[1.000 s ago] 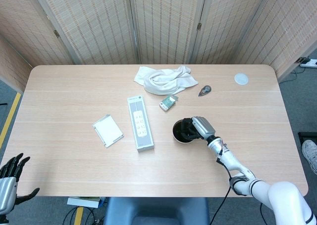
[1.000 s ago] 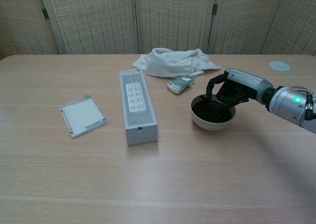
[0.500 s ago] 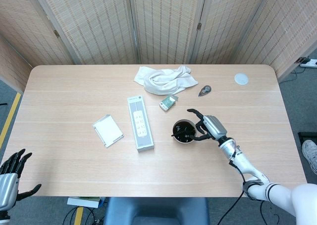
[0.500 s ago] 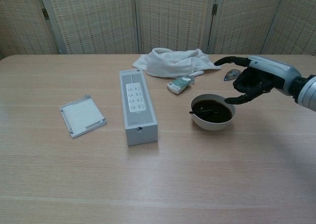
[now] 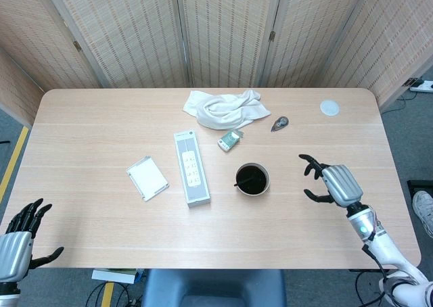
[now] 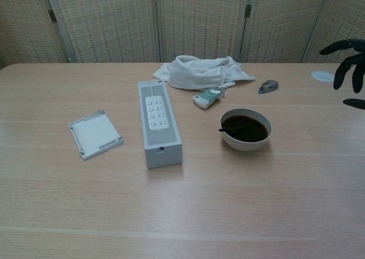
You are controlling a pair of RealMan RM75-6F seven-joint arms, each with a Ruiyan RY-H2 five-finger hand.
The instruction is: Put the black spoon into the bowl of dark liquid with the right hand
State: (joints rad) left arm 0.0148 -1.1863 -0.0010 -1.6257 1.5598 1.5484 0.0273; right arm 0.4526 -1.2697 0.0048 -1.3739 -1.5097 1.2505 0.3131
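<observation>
The white bowl (image 5: 262,178) (image 6: 246,144) of dark liquid stands near the middle of the table. The black spoon (image 5: 243,180) (image 6: 231,130) lies in it, its handle leaning over the bowl's left rim. My right hand (image 5: 333,183) (image 6: 349,69) hovers to the right of the bowl, well apart from it, fingers spread and holding nothing. My left hand (image 5: 19,235) hangs off the table's near left corner, fingers apart and empty; the chest view does not show it.
A long grey box with a power strip (image 5: 191,168) (image 6: 158,121) lies left of the bowl. A small white tray (image 5: 147,178) (image 6: 94,133) sits further left. Behind the bowl are a white cloth (image 5: 222,108) (image 6: 202,71), a green packet (image 5: 230,140) (image 6: 208,97), a small grey object (image 5: 280,124) (image 6: 267,86) and a white disc (image 5: 329,107) (image 6: 323,75).
My right hand has let go of the spoon, opened and drawn back to the right, away from the bowl. The spoon stays in the liquid.
</observation>
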